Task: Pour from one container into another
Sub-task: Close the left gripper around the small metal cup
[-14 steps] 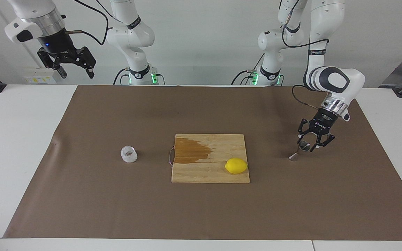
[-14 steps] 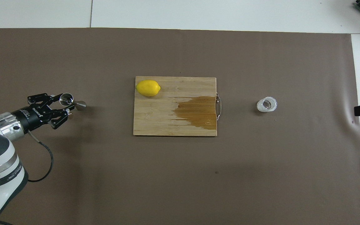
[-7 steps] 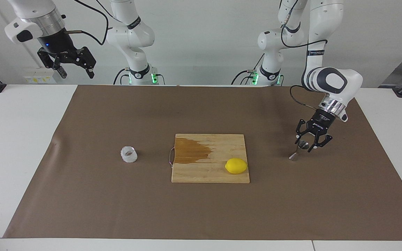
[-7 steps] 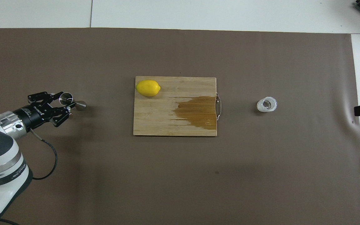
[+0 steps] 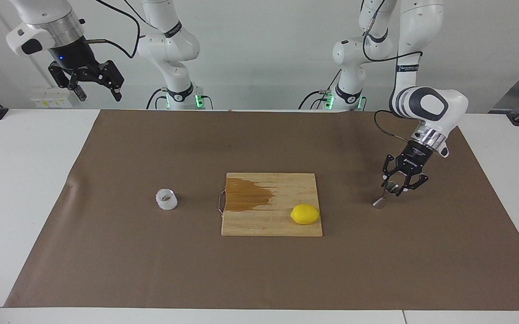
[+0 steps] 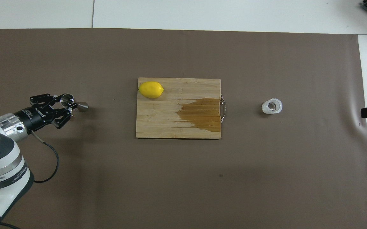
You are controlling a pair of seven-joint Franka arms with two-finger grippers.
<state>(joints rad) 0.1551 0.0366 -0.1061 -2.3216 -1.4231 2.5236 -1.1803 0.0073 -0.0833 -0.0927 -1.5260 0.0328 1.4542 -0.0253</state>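
Observation:
The steel jigger [image 5: 381,201] rests with its lower cone on the brown mat near the left arm's end and stands upright. My left gripper [image 5: 393,187] is low over the mat with its fingers closed around the jigger's upper cone, which also shows in the overhead view [image 6: 67,99]. The clear faceted tumbler [image 5: 166,199] stands upright on the mat toward the right arm's end, beside the board, and also shows in the overhead view [image 6: 271,106]. My right gripper [image 5: 97,87] waits high above the table's edge with its fingers apart, empty.
A wooden cutting board [image 5: 272,225] with a dark wet stain lies mid-table between tumbler and jigger. A yellow lemon [image 5: 304,213] sits on its corner toward the jigger. The brown mat [image 5: 259,274] covers most of the white table.
My left gripper has drawn its fingers in around the jigger's upper cone and shifted slightly. The jigger's base has stayed in place. The right arm has not moved.

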